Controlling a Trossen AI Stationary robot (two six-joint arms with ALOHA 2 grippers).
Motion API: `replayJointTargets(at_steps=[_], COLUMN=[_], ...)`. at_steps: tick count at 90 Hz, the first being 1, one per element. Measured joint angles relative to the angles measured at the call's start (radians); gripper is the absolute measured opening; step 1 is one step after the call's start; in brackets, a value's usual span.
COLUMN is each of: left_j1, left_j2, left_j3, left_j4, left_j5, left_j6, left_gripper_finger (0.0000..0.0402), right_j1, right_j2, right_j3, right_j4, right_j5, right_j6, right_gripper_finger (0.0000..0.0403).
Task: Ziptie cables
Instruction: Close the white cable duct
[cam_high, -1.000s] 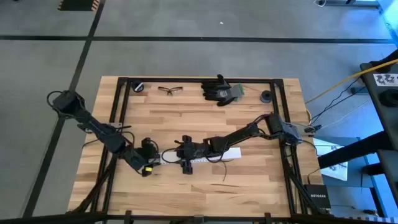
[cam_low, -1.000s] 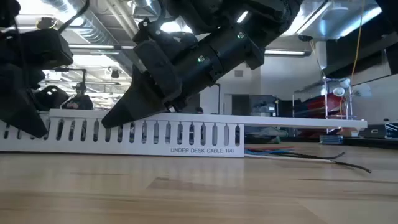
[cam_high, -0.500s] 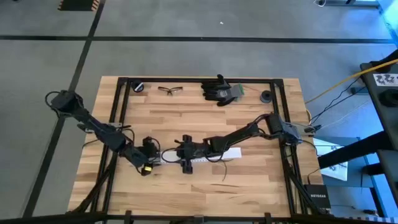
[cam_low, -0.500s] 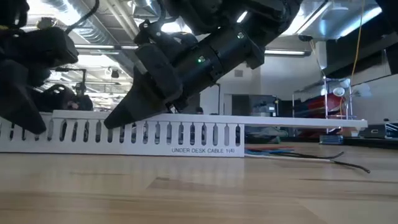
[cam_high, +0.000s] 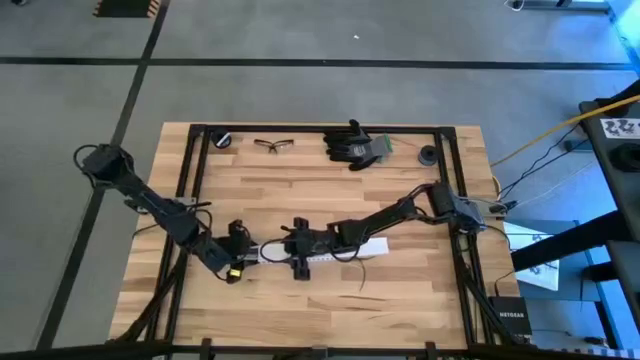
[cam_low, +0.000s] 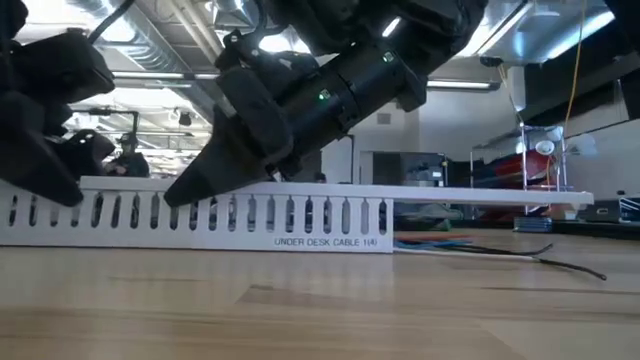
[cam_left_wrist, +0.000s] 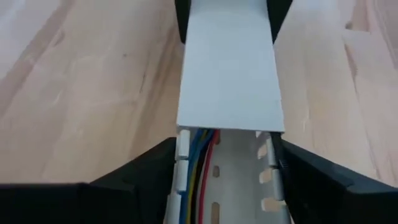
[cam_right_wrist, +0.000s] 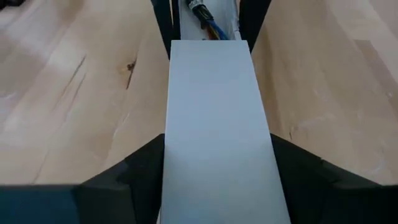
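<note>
Roughly centre-low in the overhead frame: cables (cam_left_wrist: 198, 168) tucked inside a white channel (cam_high: 335, 248) on the wooden table (cam_high: 300, 190), with coloured strands visible in the open trough in the left wrist view. Trailing out of the channel's end toward the right of the low view as thin loose wires (cam_low: 500, 249) on the wood.

Left gripper (cam_high: 236, 258) at the channel's left end, fingers (cam_left_wrist: 143, 171) pressed against both side walls, clamped on it. Right gripper (cam_high: 298, 255) just right of it, fingers (cam_right_wrist: 140, 165) closed narrow on the flat lid section from either side.

Likely light, limp and springy, prone to splaying and slipping through a loose pinch; insulation soft enough to nick under a hard squeeze. Best taken where the strands run parallel and tight together, just past the channel mouth, not at the frayed free ends. No zip tie visible anywhere.
</note>
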Motion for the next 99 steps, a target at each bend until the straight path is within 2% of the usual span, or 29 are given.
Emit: replayJointTargets(at_steps=[24, 42, 63, 77, 88, 99], left_j1=[-0.001, -0.003, -0.002, -0.014, -0.068, -0.144], left_j2=[0.001, 0.001, -0.035, -0.074, -0.085, -0.068], left_j3=[-0.001, 0.001, 0.080, 0.142, 0.137, 0.131], left_j4=[-0.004, -0.016, -0.231, -0.400, -0.430, -0.449], left_j5=[0.011, 0.046, 0.093, 0.119, 0.114, 0.065], left_j6=[0.028, 0.040, 0.025, -0.075, -0.164, -0.239], left_gripper_finger=[0.0235, 0.0235, 0.0261, 0.0277, 0.0278, 0.0278], right_j1=[-0.006, -0.005, -0.006, -0.006, -0.006, -0.005], right_j2=[0.037, 0.045, 0.046, 0.046, 0.046, 0.046], right_j3=[0.003, 0.035, 0.037, 0.037, 0.037, 0.037], right_j4=[0.110, 0.050, 0.041, 0.036, 0.030, 0.028], right_j5=[-0.021, -0.015, -0.007, -0.005, -0.011, -0.024], right_j6=[0.040, 0.025, 0.023, 0.022, 0.015, -0.003], right_gripper_finger=[0.0225, 0.0225, 0.0225, 0.0225, 0.0225, 0.0225])
